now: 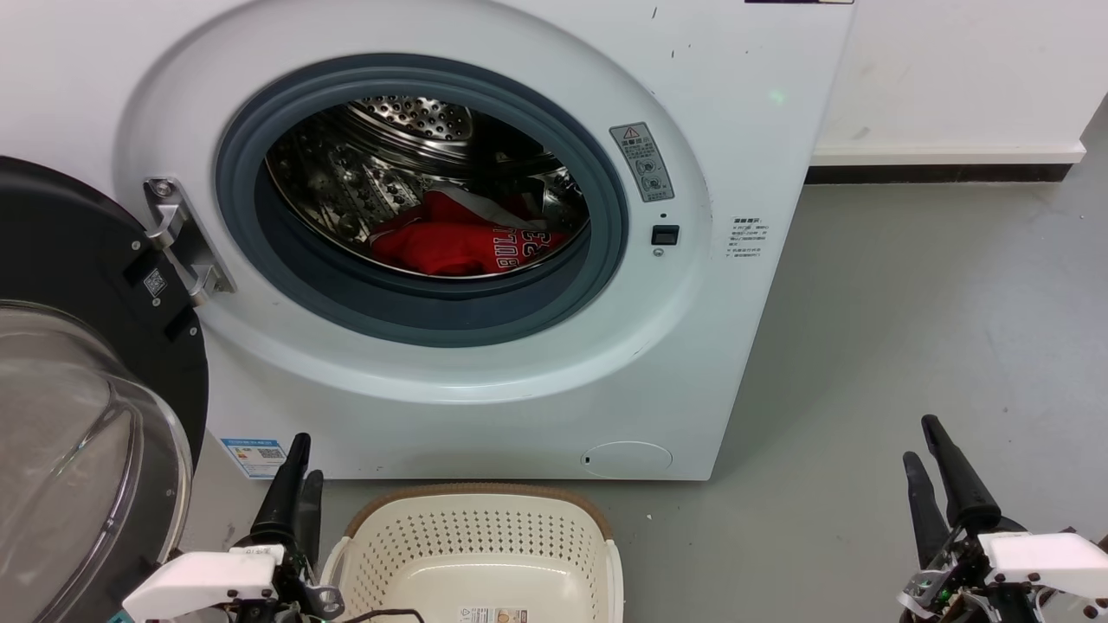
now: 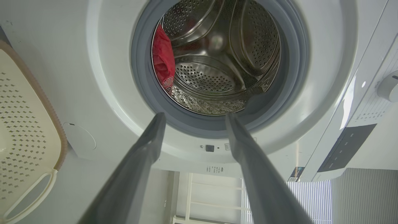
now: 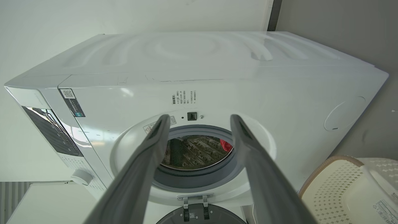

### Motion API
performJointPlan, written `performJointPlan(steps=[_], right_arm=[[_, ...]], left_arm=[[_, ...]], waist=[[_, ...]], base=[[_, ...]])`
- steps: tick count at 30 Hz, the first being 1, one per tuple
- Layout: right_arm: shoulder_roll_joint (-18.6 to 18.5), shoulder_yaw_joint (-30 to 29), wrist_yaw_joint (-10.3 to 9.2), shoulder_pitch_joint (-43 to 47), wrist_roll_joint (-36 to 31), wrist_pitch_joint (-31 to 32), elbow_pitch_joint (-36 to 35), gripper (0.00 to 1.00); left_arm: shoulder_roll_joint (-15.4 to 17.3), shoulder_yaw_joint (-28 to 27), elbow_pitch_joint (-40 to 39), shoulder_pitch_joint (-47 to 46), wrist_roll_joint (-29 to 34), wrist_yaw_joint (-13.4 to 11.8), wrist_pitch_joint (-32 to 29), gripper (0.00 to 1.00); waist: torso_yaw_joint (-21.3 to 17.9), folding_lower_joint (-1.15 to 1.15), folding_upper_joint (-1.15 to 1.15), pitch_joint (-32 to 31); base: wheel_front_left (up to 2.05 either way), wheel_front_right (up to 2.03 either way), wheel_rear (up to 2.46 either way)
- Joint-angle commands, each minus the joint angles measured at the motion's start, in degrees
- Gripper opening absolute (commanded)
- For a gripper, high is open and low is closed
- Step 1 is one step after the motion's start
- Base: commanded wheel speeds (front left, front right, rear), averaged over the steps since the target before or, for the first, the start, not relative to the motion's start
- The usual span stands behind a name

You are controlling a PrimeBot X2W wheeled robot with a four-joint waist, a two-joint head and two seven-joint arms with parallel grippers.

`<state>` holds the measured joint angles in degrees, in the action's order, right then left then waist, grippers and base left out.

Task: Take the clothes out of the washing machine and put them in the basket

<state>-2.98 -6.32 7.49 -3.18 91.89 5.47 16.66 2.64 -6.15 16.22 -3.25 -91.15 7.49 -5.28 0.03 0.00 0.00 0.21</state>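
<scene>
The washing machine (image 1: pixel 762 104) stood with its black-framed glass door (image 1: pixel 86 407) swung wide open to the robot's left. The red clothes (image 1: pixel 450 247) lay in a heap at the bottom of the steel drum (image 1: pixel 407 121), with the printed lettering turned toward the opening. The cream basket (image 1: pixel 485 528) sat on the grey floor (image 1: pixel 866 346) just in front of the washer. The left gripper (image 1: pixel 305 459) hung just beside the basket's left edge. The right gripper (image 1: pixel 919 439) was well apart to the right. Both had their fingers spread and held nothing.

Grey floor (image 1: pixel 909 346), white wall (image 1: pixel 952 69)
</scene>
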Motion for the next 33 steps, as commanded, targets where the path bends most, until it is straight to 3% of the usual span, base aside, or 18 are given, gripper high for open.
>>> performJointPlan(steps=[1,33], right_arm=[[0.0,0.0,0.00,-0.7,-1.6,-0.9,-1.2,1.00],[0.0,2.5,0.00,2.3,-40.4,-8.4,-11.9,1.00]], left_arm=[[0.1,-0.4,-1.8,-0.7,2.1,-0.1,0.8,1.00],[0.2,4.5,-12.3,1.7,38.9,-8.5,8.3,1.00]], waist=[[0.0,0.00,0.00,0.0],[0.3,0.00,0.00,0.5]], base=[[0.00,0.00,0.00],[0.00,0.00,0.00]])
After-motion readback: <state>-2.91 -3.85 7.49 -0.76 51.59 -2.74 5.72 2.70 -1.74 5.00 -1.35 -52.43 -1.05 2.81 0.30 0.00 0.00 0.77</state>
